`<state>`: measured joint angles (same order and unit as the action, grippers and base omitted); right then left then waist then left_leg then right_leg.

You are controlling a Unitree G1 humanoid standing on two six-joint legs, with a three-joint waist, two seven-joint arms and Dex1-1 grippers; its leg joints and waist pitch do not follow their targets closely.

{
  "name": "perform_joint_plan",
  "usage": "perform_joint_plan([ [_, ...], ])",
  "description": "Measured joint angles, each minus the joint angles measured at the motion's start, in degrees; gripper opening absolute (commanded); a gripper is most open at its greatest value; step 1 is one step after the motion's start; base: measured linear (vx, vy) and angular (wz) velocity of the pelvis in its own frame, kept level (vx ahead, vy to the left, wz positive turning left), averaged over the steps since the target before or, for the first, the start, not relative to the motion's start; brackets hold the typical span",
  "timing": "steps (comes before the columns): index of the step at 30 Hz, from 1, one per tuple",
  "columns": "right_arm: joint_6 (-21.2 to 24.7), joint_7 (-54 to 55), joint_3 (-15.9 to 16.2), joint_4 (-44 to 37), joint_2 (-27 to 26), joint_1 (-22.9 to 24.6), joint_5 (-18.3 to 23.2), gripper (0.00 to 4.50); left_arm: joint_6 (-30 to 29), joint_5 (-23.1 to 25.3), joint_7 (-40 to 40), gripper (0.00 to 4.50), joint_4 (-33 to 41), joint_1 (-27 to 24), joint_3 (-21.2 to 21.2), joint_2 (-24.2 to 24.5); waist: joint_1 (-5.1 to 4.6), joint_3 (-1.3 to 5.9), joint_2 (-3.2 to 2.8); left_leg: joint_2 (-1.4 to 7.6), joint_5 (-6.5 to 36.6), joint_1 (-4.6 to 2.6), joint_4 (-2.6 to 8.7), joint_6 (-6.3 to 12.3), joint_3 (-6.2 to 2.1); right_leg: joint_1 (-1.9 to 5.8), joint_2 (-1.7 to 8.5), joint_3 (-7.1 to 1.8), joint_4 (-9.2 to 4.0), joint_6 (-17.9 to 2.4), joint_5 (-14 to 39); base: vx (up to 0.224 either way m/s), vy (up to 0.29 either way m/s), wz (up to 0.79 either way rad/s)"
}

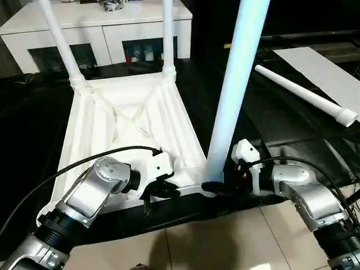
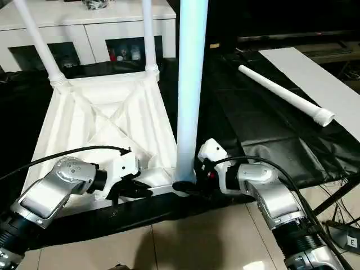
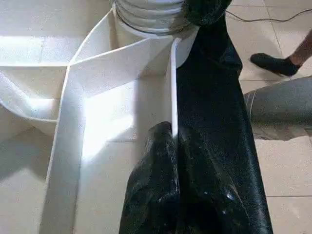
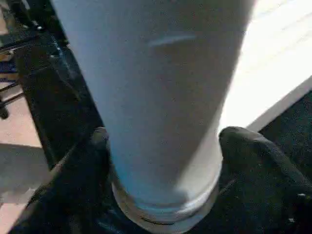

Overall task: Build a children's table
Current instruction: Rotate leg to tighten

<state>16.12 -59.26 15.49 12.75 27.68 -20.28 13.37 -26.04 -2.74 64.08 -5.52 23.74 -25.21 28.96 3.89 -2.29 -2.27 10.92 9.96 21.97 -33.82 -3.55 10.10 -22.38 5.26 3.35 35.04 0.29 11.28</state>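
1. the white plastic tabletop (image 1: 135,121) lies upside down on a black cloth (image 1: 281,124), ribbed underside up, in front of a white cabinet (image 1: 101,25).
2. two far legs (image 1: 62,45) already stand in the far corner sockets.
3. the right gripper (image 1: 216,187) is closed around the base of the third leg (image 1: 233,90), which stands upright in the near right corner socket.
4. the left gripper (image 3: 173,146) pinches the tabletop's near edge wall beside that socket, steadying it.
5. the fourth leg (image 1: 304,93) lies on the cloth to the right, well apart.
6. judgement: the third leg is being seated; next it likely needs pressing or twisting fully home, then the fourth leg fetched for the near left corner.
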Motion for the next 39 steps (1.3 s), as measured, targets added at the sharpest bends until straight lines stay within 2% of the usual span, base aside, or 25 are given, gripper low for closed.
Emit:
perform_joint_plan([
  [4,-0.09,-0.57,0.12,0.44,-0.20,-0.08,0.03,3.24,-0.07,0.01,0.04,0.00,0.08,0.00,0.04,0.12,-0.09,0.00,0.00,0.01,0.00,0.01,0.00,0.00,-0.01,0.00,0.00,0.01,0.00,0.00,0.00,0.000,0.000,0.00],
  [6,-0.15,-0.66,0.11,0.79,-0.35,-0.19,0.05,2.93,-0.16,0.02,0.04,0.00,0.11,0.00,0.03,0.19,-0.18,0.01,0.02,0.01,0.00,0.00,-0.01,0.00,-0.01,0.01,0.00,0.01,0.00,0.00,0.00,0.000,0.000,0.00],
  [14,-1.28,0.20,-0.65,2.30,-2.36,-0.19,-0.03,2.77,-0.44,0.12,-0.27,0.00,0.06,-0.36,0.74,0.28,-0.48,0.07,0.12,0.02,0.00,-0.04,0.00,0.00,-0.03,0.03,-0.01,0.03,0.03,0.00,0.00,0.000,0.000,0.00],
  [17,-2.84,8.49,-3.64,7.88,-8.09,-1.45,-0.28,2.77,-0.44,1.30,-5.86,0.00,-2.97,0.24,2.71,-3.07,-1.16,0.11,0.15,0.02,-0.05,-0.17,-0.04,-0.08,-0.04,0.06,-0.01,0.03,0.08,-0.02,-0.01,0.000,0.000,0.00],
  [20,-2.95,23.44,-7.83,15.23,-14.85,-5.54,-1.61,2.77,-3.58,2.88,-16.76,0.00,-7.92,2.82,5.43,-10.77,-2.31,0.05,0.24,0.00,-0.13,-0.18,-0.10,-0.22,-0.05,0.00,0.00,0.03,-0.03,-0.02,-0.02,0.000,0.000,0.00],
  [23,-3.90,37.07,-9.94,19.70,-19.89,-8.46,-2.54,2.77,-5.90,2.44,-24.63,0.00,-10.30,3.61,7.95,-17.37,-3.22,0.02,0.32,0.00,-0.14,-0.05,-0.12,-0.22,-0.13,-0.14,0.02,0.14,-0.12,-0.03,-0.02,0.000,0.000,0.00],
  [26,-5.21,47.69,-12.53,24.48,-23.50,-11.80,-3.17,2.77,-7.57,1.88,-32.64,0.00,-13.19,4.73,11.50,-24.80,-3.41,0.13,0.14,-0.05,-0.14,-0.01,-0.12,-0.22,-0.16,-0.33,0.03,0.12,-0.13,-0.18,-0.27,0.000,0.000,0.00],
  [30,-6.95,53.84,-14.25,29.15,-26.36,-15.09,-4.57,2.77,-6.21,3.35,-38.20,0.00,-15.07,5.78,10.52,-27.56,-3.27,0.28,-0.09,-0.02,-0.13,0.03,-0.01,-0.22,-0.22,-0.34,0.02,0.24,-0.12,-0.20,-0.42,0.000,0.000,0.00],
  [31,-7.64,54.10,-14.39,29.89,-26.56,-15.43,-4.77,3.12,-5.68,3.88,-38.58,0.00,-15.30,5.88,10.18,-27.60,-3.18,0.30,-0.11,-0.01,-0.13,0.02,0.01,-0.22,-0.23,-0.34,0.02,0.26,-0.12,-0.20,-0.42,0.000,0.000,0.00],
  [33,-9.04,54.47,-15.68,31.71,-27.42,-16.43,-4.59,3.49,-4.24,5.48,-39.18,0.00,-15.91,6.34,9.21,-27.48,-3.02,0.30,-0.12,0.02,-0.13,0.11,0.05,-0.22,-0.24,-0.45,0.02,0.30,-0.10,-0.17,-0.44,0.000,0.000,0.00],
  [39,-11.66,51.03,-14.09,29.92,-25.65,-15.44,-5.68,3.91,-2.20,6.07,-37.13,0.00,-15.70,6.32,7.97,-24.62,-2.80,0.27,-0.17,0.05,-0.13,0.13,0.17,-0.22,-0.22,-0.59,0.00,0.33,-0.10,-0.14,-0.46,0.000,0.000,0.00],
])
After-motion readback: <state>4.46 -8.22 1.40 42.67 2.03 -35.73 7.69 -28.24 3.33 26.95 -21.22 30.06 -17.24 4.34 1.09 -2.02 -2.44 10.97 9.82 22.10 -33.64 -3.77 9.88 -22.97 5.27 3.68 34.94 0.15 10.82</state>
